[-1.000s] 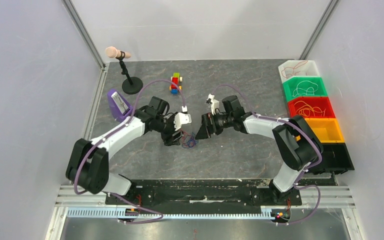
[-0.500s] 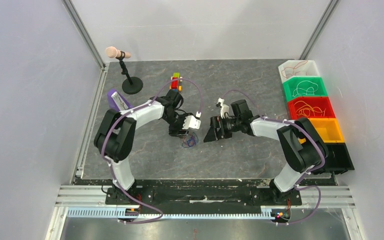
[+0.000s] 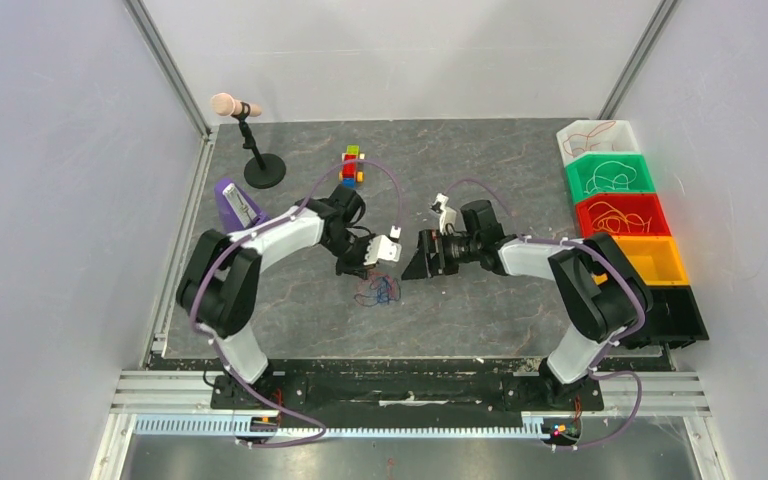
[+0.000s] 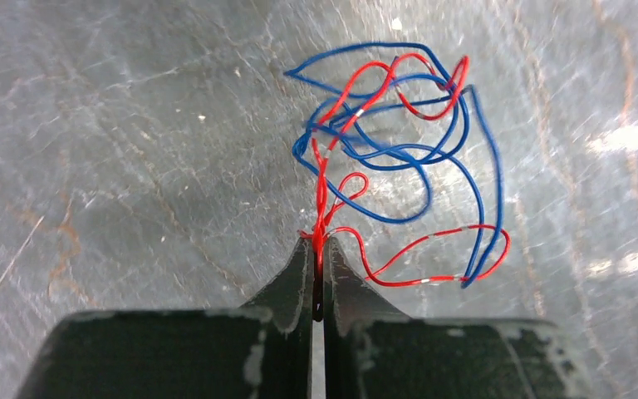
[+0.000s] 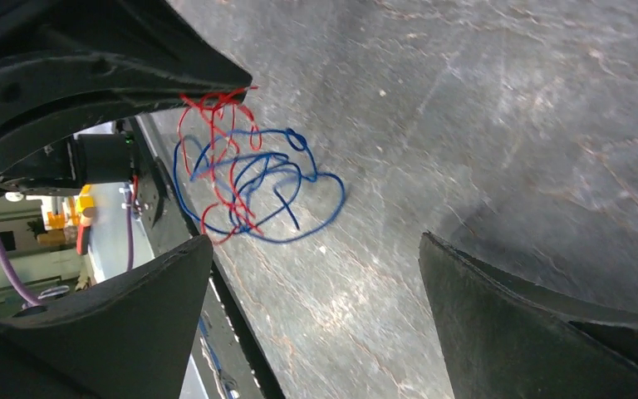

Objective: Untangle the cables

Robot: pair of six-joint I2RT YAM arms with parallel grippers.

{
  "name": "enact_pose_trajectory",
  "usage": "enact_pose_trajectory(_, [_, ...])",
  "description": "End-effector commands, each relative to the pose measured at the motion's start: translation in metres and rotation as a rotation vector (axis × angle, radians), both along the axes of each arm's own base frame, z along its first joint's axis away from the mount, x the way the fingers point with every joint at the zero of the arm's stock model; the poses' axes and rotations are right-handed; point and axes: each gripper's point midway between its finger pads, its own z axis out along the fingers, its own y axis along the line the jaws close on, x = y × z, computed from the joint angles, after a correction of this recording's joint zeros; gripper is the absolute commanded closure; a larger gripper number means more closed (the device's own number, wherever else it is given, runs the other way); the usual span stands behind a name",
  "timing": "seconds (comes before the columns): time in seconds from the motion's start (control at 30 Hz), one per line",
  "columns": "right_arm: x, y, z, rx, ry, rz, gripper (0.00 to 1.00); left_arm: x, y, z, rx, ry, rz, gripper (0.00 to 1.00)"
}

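The left gripper was clamped shut on red strands of the cables, a tangled bunch of thin red and blue loops near the centre of the desk. Contact between loops and desk could not be determined. The right gripper stood wide open just beside the bunch, holding nothing.

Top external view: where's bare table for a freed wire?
Bare: between the multicoloured toy blocks and the coloured plastic bins; also along the black base rail. Crowded: centre, around the tangled thin red and blue wires.
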Motion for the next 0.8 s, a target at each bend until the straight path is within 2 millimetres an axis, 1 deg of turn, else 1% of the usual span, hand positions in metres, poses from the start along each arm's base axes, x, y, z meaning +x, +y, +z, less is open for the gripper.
enact_pose_trajectory(0.0, [0.004,0.024,0.02,0.121,-0.031,0.021,0.02,0.0,-0.021,0.037,-0.148,0.032,0.236,0.98])
enact_pose_trajectory(0.07, [0.0,0.034,0.024,0.158,-0.015,0.039,0.02,0.005,-0.02,0.037,-0.149,0.027,0.312,0.98])
enact_pose_trajectory(0.13, [-0.002,0.04,0.024,0.164,-0.016,0.052,0.02,0.005,-0.02,0.038,-0.158,0.029,0.352,0.98])
enact_pose_trajectory(0.23, [-0.005,0.045,0.026,0.209,-0.007,0.056,0.02,0.013,-0.021,0.044,-0.189,0.016,0.442,0.98])
enact_pose_trajectory(0.3, [-0.007,0.048,0.023,0.215,0.0,0.06,0.02,0.019,-0.02,0.046,-0.189,0.012,0.513,0.98])
enact_pose_trajectory(0.37, [-0.011,0.049,0.02,0.229,0.011,0.073,0.15,0.028,-0.014,0.047,-0.185,0.003,0.594,0.98])
enact_pose_trajectory(0.47, [-0.019,0.046,0.011,0.22,0.035,0.082,0.5,0.042,0.002,0.05,-0.181,-0.015,0.722,0.98])
enact_pose_trajectory(0.57, [-0.026,0.038,0.003,0.178,0.023,0.112,0.75,0.05,0.022,0.054,-0.17,-0.023,0.819,0.98])
enact_pose_trajectory(0.67, [-0.029,0.03,0.001,0.148,-0.001,0.128,1.0,0.051,0.043,0.053,-0.14,-0.012,0.881,0.98])
enact_pose_trajectory(0.77, [-0.022,0.016,0.001,0.112,-0.024,0.104,1.0,0.051,0.062,0.054,-0.13,-0.016,0.924,0.98])
